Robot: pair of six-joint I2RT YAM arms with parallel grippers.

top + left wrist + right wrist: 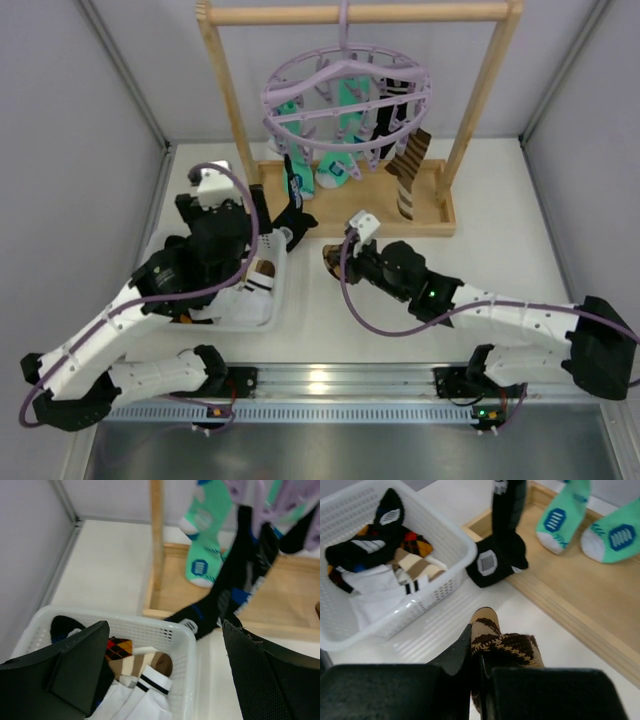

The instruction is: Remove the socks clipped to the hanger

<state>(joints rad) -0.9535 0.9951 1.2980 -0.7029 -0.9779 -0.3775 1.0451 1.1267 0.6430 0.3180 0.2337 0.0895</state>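
The lavender hanger [345, 90] hangs from the wooden rack's top bar. Mint-teal socks [335, 172] [205, 545] [565, 517], a long black sock [296, 205] [235, 580] [502, 545] and a brown striped sock [408, 180] dangle from it. The black sock's foot rests over the rack base edge. My right gripper [335, 258] [476, 640] is shut on a brown patterned sock [507, 647], held low over the table. My left gripper [272, 245] [165, 630] is open and empty above the basket's far right corner, just short of the black sock.
A white basket [272, 300] [186, 636] [457, 545] at front left holds several socks: argyle, brown striped, white, black. The wooden rack's posts [468, 110] and its base tray [432, 212] stand behind. Grey walls close in both sides.
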